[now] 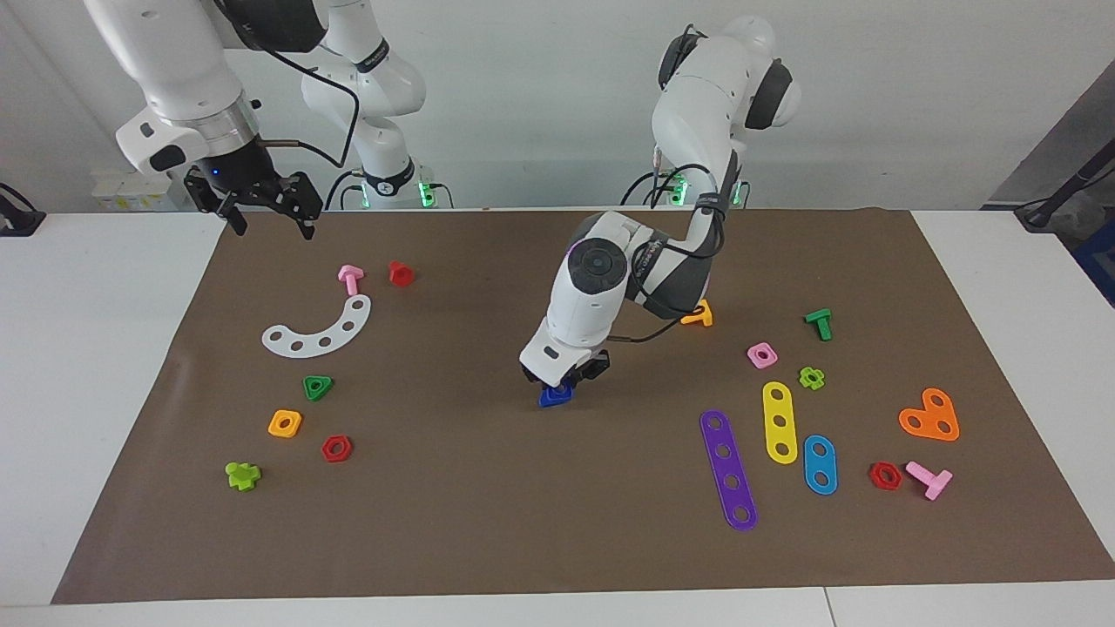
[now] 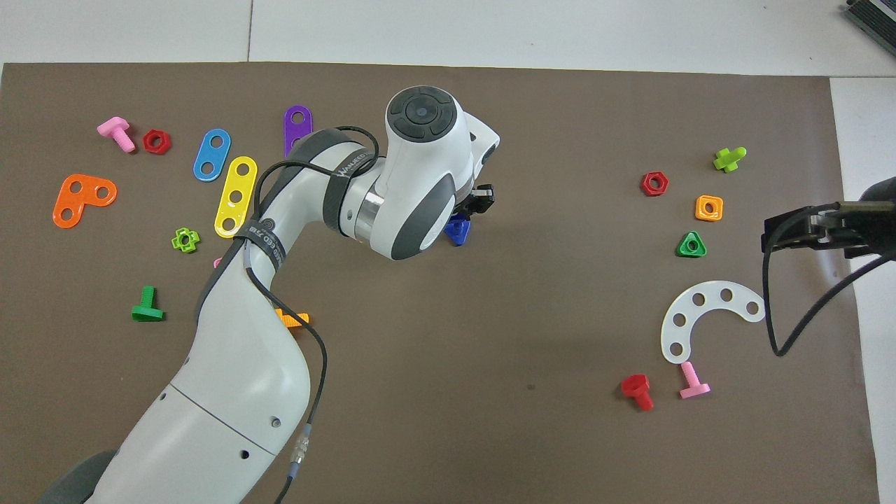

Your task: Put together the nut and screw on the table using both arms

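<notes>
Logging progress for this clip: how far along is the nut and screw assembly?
Early. Nothing looks joined yet. In hand: the left gripper is down at mid-mat, jaws shut on a dark-blue piece; whether it is the nut or the screw cannot be told. The right gripper waits open over the mat's corner, empty. Left: the mating piece, not visible, and the joining.

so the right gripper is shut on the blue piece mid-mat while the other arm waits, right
Not quite: it is the left gripper that is shut on the blue piece. The facing view shows that arm coming from the left base; the right gripper waits, open, over the mat's edge.
</notes>
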{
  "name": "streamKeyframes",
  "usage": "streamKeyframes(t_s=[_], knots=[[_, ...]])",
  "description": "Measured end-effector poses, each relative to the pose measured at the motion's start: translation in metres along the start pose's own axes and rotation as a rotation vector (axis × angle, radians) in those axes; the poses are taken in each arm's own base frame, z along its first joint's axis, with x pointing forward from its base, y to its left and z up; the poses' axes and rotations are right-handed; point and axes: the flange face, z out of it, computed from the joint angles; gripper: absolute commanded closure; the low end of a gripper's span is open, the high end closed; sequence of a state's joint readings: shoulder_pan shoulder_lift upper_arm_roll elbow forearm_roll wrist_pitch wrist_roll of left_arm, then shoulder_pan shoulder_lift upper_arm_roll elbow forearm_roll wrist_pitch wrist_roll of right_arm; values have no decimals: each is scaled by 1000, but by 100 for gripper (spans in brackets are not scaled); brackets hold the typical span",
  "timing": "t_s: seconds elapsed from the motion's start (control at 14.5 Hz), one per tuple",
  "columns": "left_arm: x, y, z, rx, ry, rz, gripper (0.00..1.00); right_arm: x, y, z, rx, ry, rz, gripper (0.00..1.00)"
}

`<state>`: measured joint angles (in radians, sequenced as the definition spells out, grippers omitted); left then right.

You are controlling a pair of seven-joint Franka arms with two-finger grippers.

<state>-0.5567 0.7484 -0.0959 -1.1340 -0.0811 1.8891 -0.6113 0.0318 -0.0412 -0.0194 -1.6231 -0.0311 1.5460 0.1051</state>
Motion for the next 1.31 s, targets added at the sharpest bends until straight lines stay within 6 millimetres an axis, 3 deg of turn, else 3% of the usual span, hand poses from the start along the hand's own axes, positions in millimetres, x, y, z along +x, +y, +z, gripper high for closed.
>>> streamKeyframes(t_s=[0.69,1.31], knots=[[-6,11,1,-14,9,10,100,1,6,1,0,-1,-5,0],[-20,12,19,11,-27,18,100,1,6,2,0,-1,-6,0]])
